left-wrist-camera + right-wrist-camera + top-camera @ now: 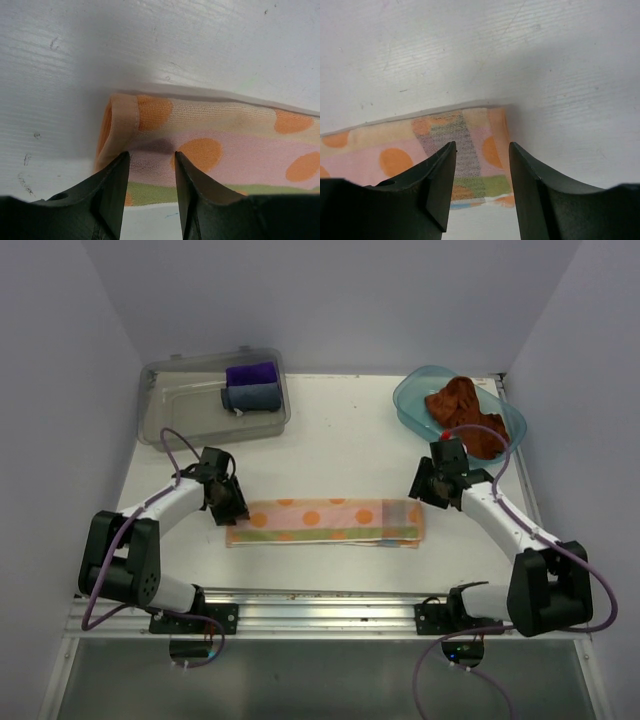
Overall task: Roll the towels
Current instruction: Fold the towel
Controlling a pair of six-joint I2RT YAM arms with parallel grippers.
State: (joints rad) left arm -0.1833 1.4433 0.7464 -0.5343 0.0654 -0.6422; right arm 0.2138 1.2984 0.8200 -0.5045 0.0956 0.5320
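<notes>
Top external, patterned towel (325, 522) flat, long axis left-right

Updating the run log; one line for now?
patterned towel: flat strip | left gripper: open, left end | right gripper: open, right end | brown towel: in tub

Towel (325, 522) soft cloth; tbl (330, 440) matt

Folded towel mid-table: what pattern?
Long folded cloth towel: orange dots on pink, cream, green stripes; left wrist view.
</notes>
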